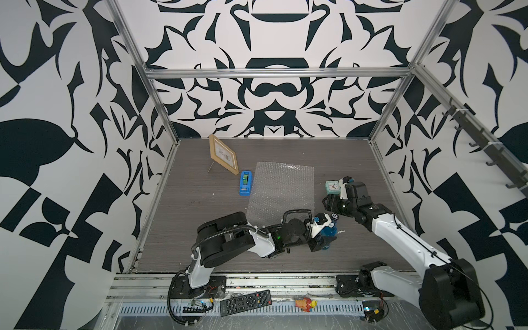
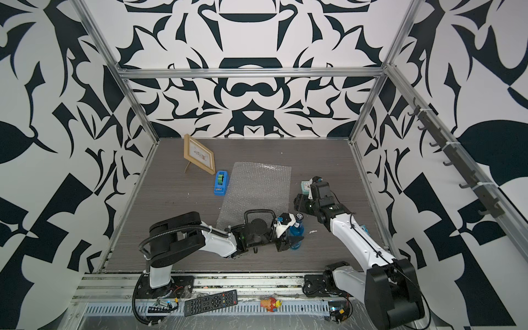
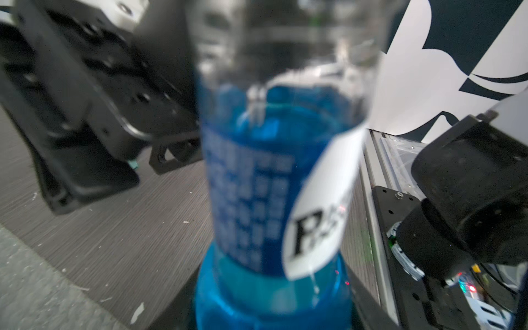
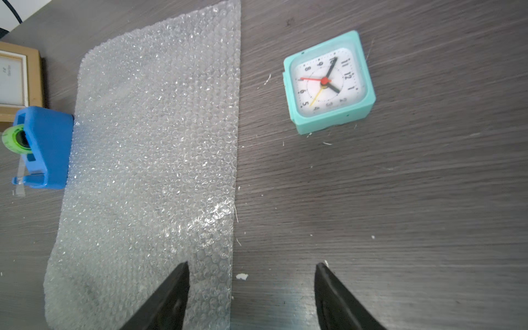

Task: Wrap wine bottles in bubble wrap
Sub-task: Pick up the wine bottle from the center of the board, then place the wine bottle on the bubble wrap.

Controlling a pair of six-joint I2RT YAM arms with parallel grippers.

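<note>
The wine bottle (image 1: 331, 232) (image 2: 297, 232), clear with blue liquid, a black cap and a white-and-blue label, stands upright near the table's front, right of centre. My left gripper (image 1: 325, 238) (image 2: 293, 239) reaches in from the left and is shut on its lower body. The bottle (image 3: 271, 185) fills the left wrist view, with dark jaws against both its sides. The bubble wrap (image 1: 281, 188) (image 4: 151, 157) lies flat on the table to the left of the bottle, reaching farther back. My right gripper (image 1: 328, 201) (image 4: 251, 274) hangs open and empty over the wrap's right edge.
A teal clock (image 1: 331, 187) (image 4: 328, 83) sits right of the wrap, close to the right gripper. A blue tape dispenser (image 1: 245, 183) touches the wrap's left edge, with a wooden picture frame (image 1: 223, 154) behind it. A remote (image 1: 245, 302) lies on the front rail.
</note>
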